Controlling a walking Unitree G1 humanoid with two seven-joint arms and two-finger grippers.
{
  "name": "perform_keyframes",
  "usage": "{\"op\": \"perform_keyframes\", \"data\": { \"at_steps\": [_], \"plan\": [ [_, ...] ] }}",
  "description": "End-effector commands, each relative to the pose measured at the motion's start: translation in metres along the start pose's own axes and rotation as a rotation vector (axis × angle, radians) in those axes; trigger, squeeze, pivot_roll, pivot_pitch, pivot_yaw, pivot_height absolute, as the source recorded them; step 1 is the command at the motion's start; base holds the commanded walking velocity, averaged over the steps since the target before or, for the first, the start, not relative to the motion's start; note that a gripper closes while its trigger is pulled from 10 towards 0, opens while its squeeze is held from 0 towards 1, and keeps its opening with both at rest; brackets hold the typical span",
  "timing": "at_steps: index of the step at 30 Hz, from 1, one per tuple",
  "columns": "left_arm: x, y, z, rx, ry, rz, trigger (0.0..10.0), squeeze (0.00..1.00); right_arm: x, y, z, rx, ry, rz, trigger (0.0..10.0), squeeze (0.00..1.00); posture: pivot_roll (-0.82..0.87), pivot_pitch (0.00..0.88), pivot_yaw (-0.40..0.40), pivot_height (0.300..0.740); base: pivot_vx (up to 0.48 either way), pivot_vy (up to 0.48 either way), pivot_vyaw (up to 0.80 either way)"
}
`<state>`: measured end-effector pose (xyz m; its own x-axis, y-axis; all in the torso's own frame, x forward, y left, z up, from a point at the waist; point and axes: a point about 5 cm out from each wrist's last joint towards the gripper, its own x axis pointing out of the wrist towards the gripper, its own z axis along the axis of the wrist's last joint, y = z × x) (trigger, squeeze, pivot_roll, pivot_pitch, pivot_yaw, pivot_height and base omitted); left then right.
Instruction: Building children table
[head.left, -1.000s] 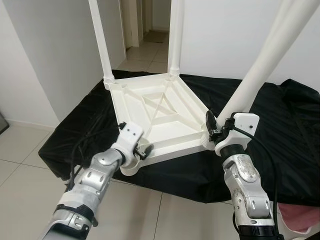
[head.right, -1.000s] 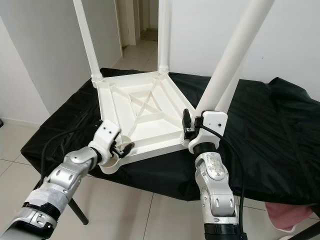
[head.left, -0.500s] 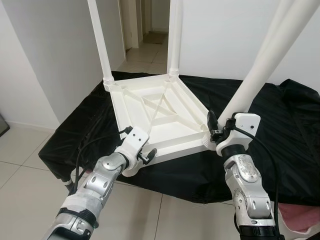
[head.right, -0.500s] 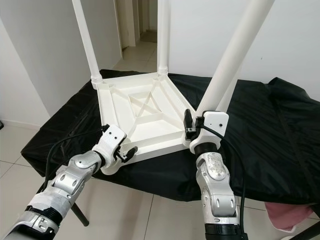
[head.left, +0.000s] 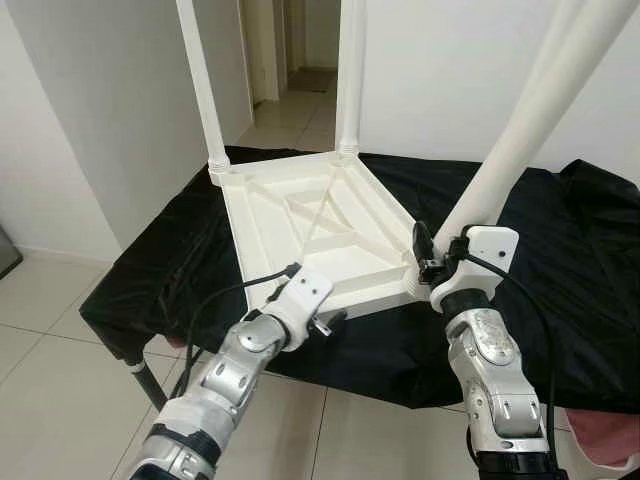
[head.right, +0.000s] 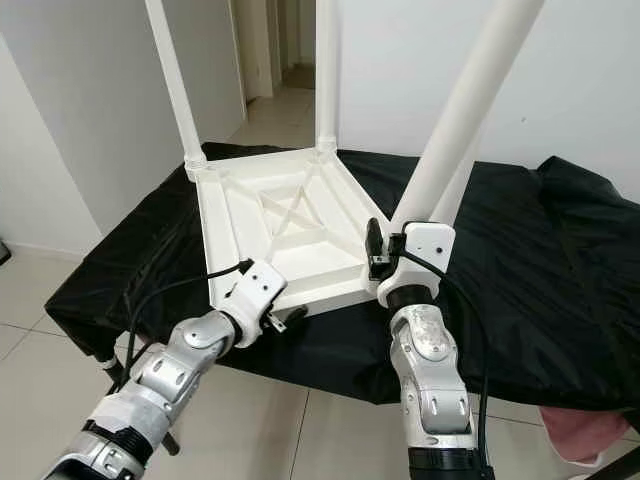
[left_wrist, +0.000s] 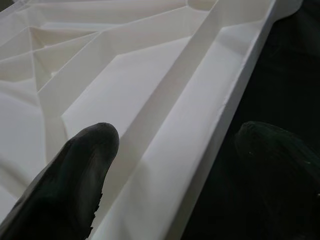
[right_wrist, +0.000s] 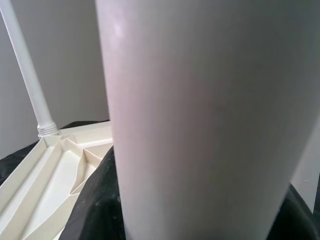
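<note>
White walls, pale tile floor (head.left: 60, 330), open doorway behind. Black cloth (head.left: 560, 260) covers the work surface, hanging loose over the near edge.

Upside-down white tabletop (head.left: 310, 225) lies on the cloth, ribbed underside up. Two far legs (head.left: 350, 75) already stand in their corner sockets. Third leg (head.left: 520, 135) leans tilted at the near right corner, its foot at or in the socket; can't tell if seated.

Right gripper (head.left: 432, 262) is clamped on that leg well above the socket. Left gripper (head.left: 325, 322) is at the near rim, fingers (left_wrist: 75, 170) apart, one inside the rim and one outside over the cloth, not squeezing.

Step, as I judge it: seating the third leg. Do it well: close left on the rim to brace the top, bring the leg upright before pushing or twisting, since a tilted leg can jam and the top can slide on loose cloth.
</note>
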<state>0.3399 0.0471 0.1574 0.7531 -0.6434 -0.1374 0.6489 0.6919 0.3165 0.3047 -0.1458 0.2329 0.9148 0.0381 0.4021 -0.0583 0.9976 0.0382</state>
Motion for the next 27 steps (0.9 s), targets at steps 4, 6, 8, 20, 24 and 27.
{"op": "perform_keyframes", "data": {
  "at_steps": [4,6,8,20,24,27],
  "plan": [
    [0.001,0.001,0.007,0.000,-0.012,-0.010,10.0,0.00,-0.001,0.002,0.003,0.007,-0.014,-0.001,10.0,0.00,-0.03,0.065,0.059,0.740,0.000,0.000,0.00],
    [-0.001,0.006,0.009,-0.018,-0.014,-0.012,10.0,0.00,-0.001,0.002,0.003,0.006,-0.013,-0.001,10.0,0.00,-0.03,0.067,0.062,0.740,0.000,0.000,0.00],
    [-0.002,0.006,0.009,-0.053,-0.017,-0.025,10.0,0.00,-0.002,0.002,0.003,0.005,-0.011,-0.002,10.0,0.00,-0.03,0.067,0.062,0.740,0.000,0.000,0.00],
    [-0.027,-0.019,-0.019,-0.054,0.083,-0.306,10.0,0.00,-0.003,-0.002,0.002,-0.001,-0.004,-0.017,10.0,0.00,-0.02,0.096,0.067,0.740,0.000,0.000,0.00],
    [-0.027,-0.017,-0.027,-0.030,0.127,-0.286,10.0,0.00,-0.002,-0.003,0.002,-0.003,-0.006,-0.022,10.0,0.00,-0.03,0.102,0.065,0.740,0.000,0.000,0.00],
    [-0.025,-0.013,-0.027,-0.037,0.139,-0.242,10.0,0.00,-0.002,-0.003,0.003,-0.004,-0.006,-0.023,10.0,0.00,-0.03,0.105,0.065,0.740,0.000,0.000,0.00]
  ]
}}
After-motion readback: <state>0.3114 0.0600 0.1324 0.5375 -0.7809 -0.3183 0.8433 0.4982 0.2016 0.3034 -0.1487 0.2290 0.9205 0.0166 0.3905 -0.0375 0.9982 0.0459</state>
